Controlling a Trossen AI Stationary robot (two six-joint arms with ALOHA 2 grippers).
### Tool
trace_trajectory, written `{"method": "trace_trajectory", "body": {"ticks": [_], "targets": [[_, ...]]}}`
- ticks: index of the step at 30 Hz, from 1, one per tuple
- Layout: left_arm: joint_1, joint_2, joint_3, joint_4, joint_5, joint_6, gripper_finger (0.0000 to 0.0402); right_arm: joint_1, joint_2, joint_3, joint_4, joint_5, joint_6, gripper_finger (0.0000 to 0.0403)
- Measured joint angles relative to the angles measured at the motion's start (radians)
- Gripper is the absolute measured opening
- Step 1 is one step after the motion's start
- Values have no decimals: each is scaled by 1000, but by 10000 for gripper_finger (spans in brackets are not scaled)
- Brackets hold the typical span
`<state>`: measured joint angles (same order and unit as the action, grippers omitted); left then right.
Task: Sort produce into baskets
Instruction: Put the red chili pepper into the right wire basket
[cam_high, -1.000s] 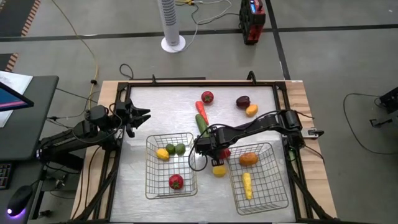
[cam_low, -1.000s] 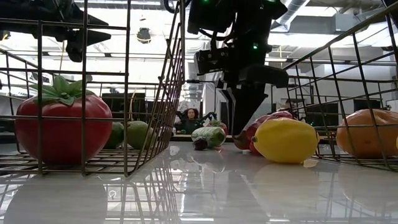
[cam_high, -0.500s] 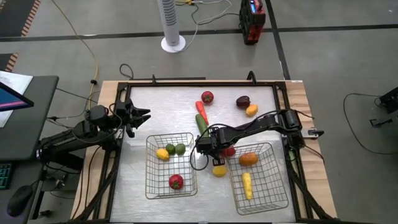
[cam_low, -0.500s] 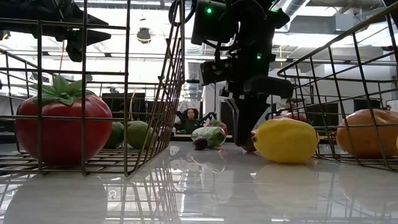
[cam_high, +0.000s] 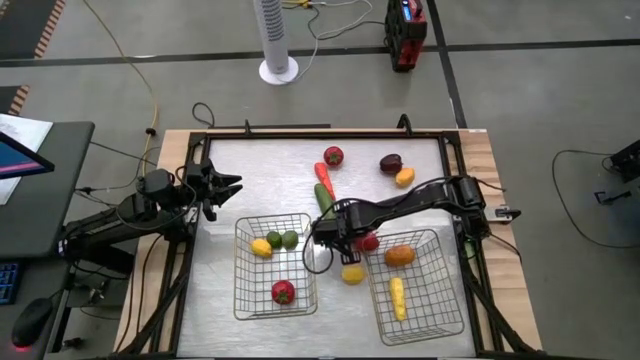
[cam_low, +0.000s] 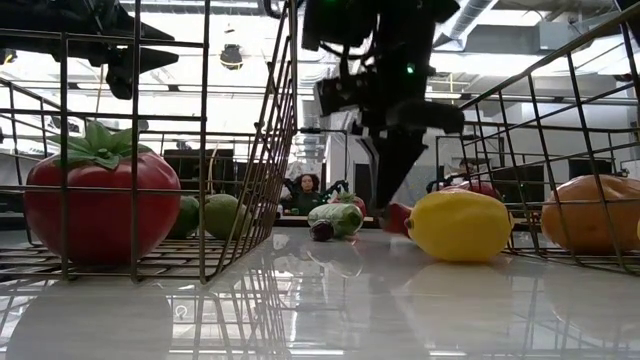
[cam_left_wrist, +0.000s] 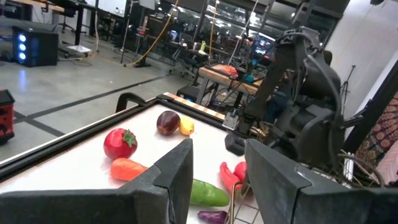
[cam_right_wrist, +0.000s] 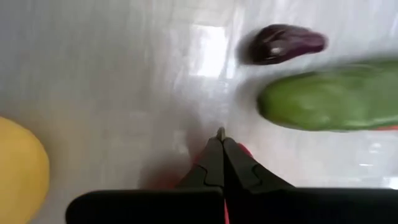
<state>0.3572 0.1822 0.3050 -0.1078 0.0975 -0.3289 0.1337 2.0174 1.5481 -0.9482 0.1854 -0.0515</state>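
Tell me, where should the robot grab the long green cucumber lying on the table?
Around its middle, from straight above, with fingers across its narrow width. The cucumber lies flat and long. An orange carrot crowds its far end, and the shut right gripper sits by its near end.

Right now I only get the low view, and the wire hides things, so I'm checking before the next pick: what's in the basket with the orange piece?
Observer: Besides the orange piece, a long yellow piece lies in that basket.
Operator: Are the right gripper's fingers closed?
Observer: Yes, the right gripper is shut, tips touching, near the cucumber.
Operator: And the left arm?
Observer: The left gripper hangs open at the table's left side, holding nothing.
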Motion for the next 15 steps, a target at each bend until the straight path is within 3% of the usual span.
{"method": "trace_trajectory", "body": {"ticks": [9, 15], "targets": [[0, 0, 0, -9, 0, 0, 133, 2, 0, 65, -67, 31, -1, 19], [0, 0, 0, -9, 0, 0, 133, 0, 2, 27, 9, -28, 32, 101]]}}
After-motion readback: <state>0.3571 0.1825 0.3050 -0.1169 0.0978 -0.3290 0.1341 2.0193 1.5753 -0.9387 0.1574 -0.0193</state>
